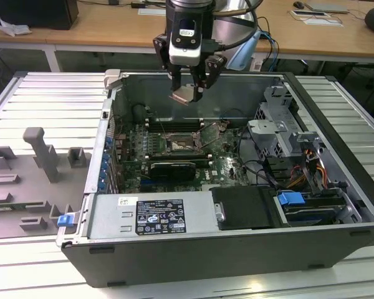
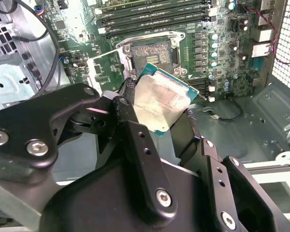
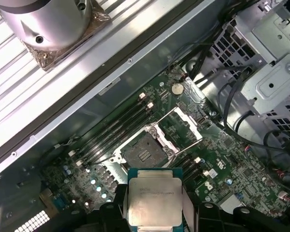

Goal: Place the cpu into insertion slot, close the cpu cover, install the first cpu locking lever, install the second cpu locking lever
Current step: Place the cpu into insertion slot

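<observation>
Before wooden desks (image 1: 112, 25), a ribbed metal bench (image 1: 43, 103) bears the open case (image 1: 174, 261); above, the tool (image 1: 190, 92) clamps the cpu (image 1: 182, 96).

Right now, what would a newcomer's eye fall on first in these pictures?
The black claw hangs above the open computer case, shut on the cpu, whose pale metal top shows in both wrist views. On the board inside, the insertion slot lies bare, with the cpu cover swung open beside it.

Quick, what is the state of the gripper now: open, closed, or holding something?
Gripper: closed on the cpu, which is held in the air, not yet in the insertion slot.
</observation>
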You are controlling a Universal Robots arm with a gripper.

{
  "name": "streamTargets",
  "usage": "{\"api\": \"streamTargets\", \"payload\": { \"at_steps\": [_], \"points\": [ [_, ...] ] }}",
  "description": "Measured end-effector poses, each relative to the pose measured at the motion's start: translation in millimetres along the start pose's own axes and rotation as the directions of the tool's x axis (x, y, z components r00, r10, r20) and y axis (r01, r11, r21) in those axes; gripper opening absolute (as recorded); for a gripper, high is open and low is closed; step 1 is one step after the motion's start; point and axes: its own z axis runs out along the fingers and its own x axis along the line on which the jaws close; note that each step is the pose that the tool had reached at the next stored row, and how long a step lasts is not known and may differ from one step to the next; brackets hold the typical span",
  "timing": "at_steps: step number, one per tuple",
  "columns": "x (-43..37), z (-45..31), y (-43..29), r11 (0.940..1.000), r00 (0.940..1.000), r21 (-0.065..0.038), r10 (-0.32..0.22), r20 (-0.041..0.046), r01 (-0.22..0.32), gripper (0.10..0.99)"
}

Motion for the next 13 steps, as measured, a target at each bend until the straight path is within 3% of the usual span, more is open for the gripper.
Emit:
{"api": "streamTargets", "payload": {
  "at_steps": [13],
  "points": [
    [0.0, 0.6, 0.0, 0.9956, 0.9955, -0.002, 0.094, 0.0083, -0.094, 0.537]
  ]
}}
